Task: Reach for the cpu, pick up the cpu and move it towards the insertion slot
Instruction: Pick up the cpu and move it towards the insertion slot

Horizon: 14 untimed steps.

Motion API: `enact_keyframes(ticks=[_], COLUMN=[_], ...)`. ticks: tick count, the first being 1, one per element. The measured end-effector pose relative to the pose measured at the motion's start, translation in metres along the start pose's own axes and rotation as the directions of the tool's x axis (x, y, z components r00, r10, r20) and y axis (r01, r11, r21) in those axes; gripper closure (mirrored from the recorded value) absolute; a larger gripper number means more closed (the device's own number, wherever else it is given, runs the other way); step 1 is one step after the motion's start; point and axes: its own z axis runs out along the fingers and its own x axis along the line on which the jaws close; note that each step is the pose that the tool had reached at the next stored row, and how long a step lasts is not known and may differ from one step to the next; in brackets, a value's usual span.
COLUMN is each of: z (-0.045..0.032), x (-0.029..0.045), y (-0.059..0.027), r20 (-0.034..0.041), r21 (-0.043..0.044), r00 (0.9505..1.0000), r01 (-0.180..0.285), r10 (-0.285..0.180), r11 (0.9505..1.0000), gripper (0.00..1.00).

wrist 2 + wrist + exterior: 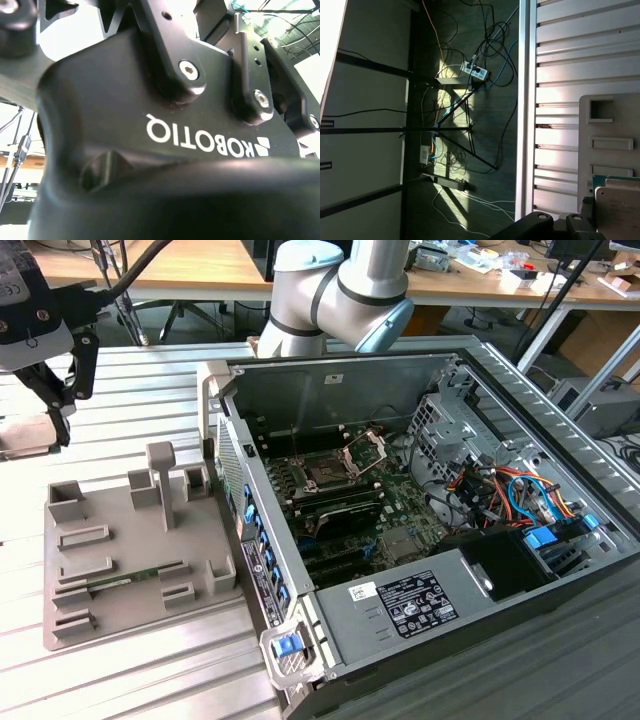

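The black robotic gripper [50, 405] hangs at the exterior view's left, above the ribbed aluminium table [150, 390] and well apart from the open grey metal computer case [330, 390]. The cpu [619, 212], a small flat square chip w/ a whitish-silver face and tan rim, is seen in the first wrist view just beside the gripper's dark body. There it overlaps part of the grey moulded plastic tray [612, 125] and the long thin green memory stick [615, 180] lying in it. It is probably lifted clear of the tray, but whether the claw is closed on it cannot be told; the claw stands about half open. The insertion slot [326, 476], a square dark socket w/ a shiny silver frame, sits on the green motherboard [400, 510] inside the case, across the tray from the gripper. The step in hand is judged to be an early part of the pick-and-carry. It is done well if the chip is carried flat and w/o twist. The path should be high enough that the tray's upright posts [160, 475] and the case's near wall are cleared. Speed should be low, so nothing slips btwn pick-up point and socket.
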Motion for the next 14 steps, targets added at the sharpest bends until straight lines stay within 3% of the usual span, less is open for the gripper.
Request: enact_keyframes(ticks=[14], z=[-0.0043], x=[-0.0001], y=[0.0000], r20=[-0.0001], r21=[0.0000], r00=[1.0000], r01=[0.000], r10=[0.000], r11=[1.0000], gripper=[0.45])
